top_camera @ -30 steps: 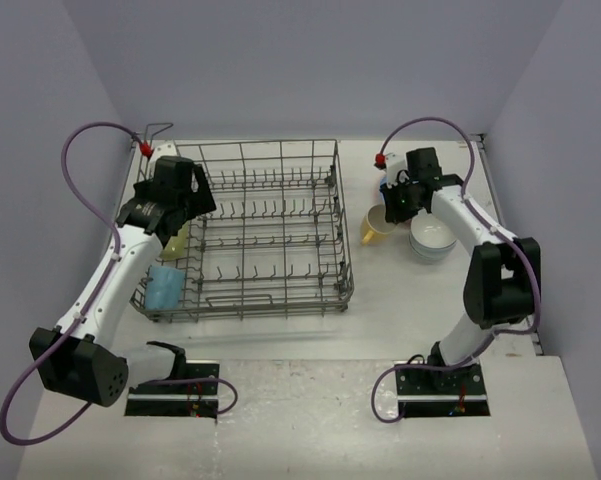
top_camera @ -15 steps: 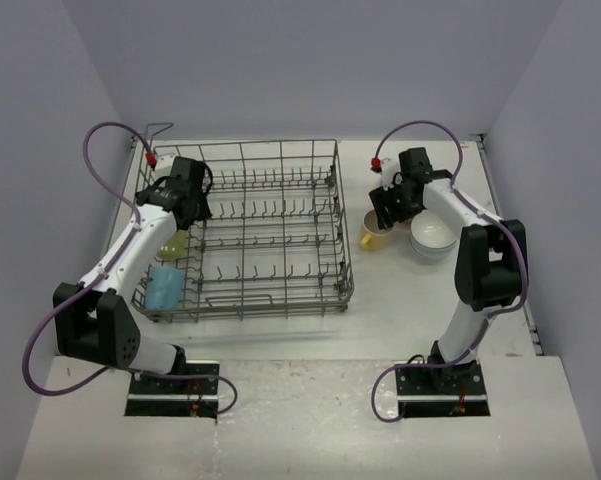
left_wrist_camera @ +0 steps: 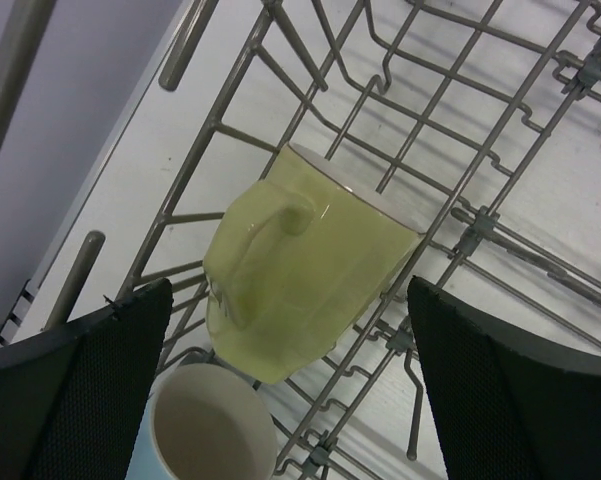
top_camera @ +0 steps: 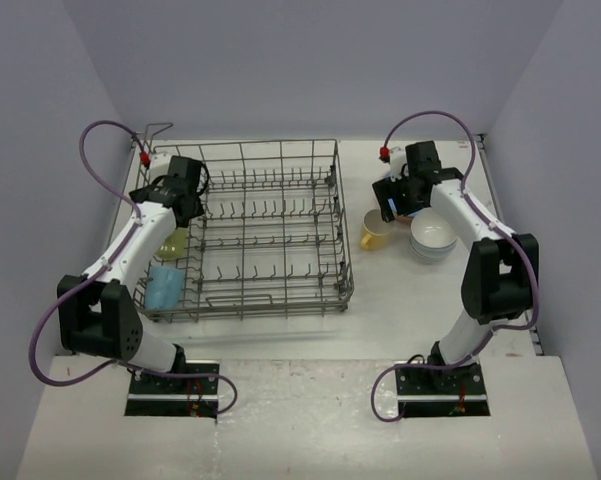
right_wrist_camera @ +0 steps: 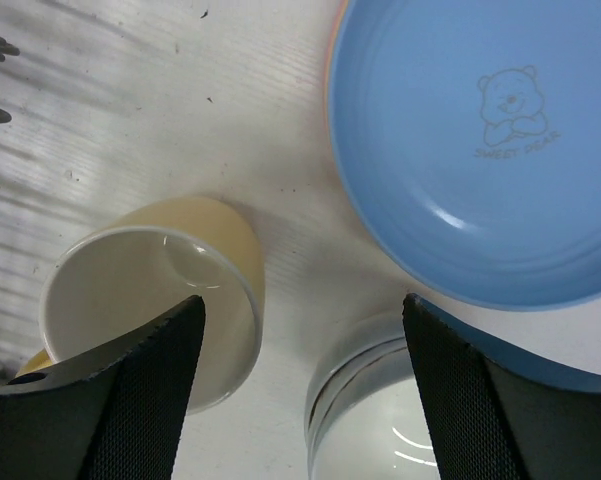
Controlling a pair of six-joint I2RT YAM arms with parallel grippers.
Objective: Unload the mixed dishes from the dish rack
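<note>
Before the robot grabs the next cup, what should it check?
1. Left gripper open: ok.
2. Yellow-green mug lined up under it: ok; it lies on its side in the dish rack.
3. Light-blue mug out of the way: cannot tell; it sits close beside the yellow-green mug.
4. Right gripper empty: ok; it is open over the yellow mug and blue plate.

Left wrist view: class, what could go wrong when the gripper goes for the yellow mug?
1. The mug lies tilted among the rack wires, so the open left gripper could catch its fingers on them.
2. Lifting it could knock the blue mug close beside it.
</note>
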